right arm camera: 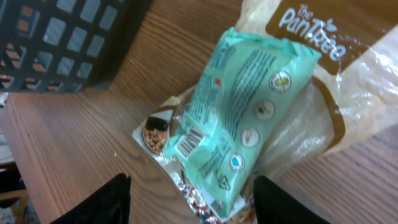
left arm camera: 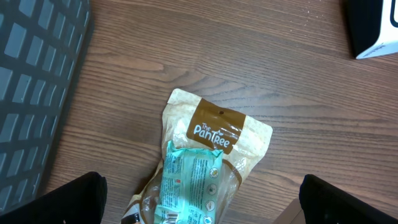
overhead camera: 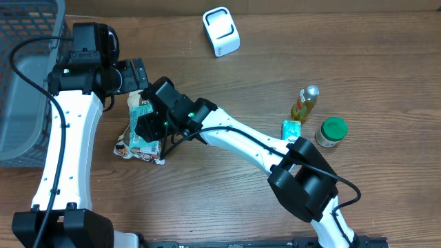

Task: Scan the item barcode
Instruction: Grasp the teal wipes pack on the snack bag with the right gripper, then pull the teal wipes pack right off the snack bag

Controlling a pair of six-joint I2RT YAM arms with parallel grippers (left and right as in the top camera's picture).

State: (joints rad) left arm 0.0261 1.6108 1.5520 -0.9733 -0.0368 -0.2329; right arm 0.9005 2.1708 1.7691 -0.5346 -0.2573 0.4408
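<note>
A teal packet [right arm camera: 245, 118] with a barcode [right arm camera: 189, 142] on its side lies on top of a tan "PanTree" bag [left arm camera: 217, 130], in a pile [overhead camera: 134, 147] at the table's left centre. My right gripper [right arm camera: 189, 205] hangs open over the pile's near end. Its fingers stand on either side of the teal packet's lower end and do not clamp it. My left gripper [left arm camera: 202, 208] is wide open above the same pile, with the teal packet [left arm camera: 189, 186] below and between its fingers. The white scanner [overhead camera: 221, 31] stands at the table's far edge.
A grey mesh basket [overhead camera: 21, 83] fills the left side, close to the pile. At the right stand a yellow bottle [overhead camera: 305, 103], a small teal box [overhead camera: 291, 129] and a green-lidded jar [overhead camera: 331, 131]. My right arm stretches across the table's middle.
</note>
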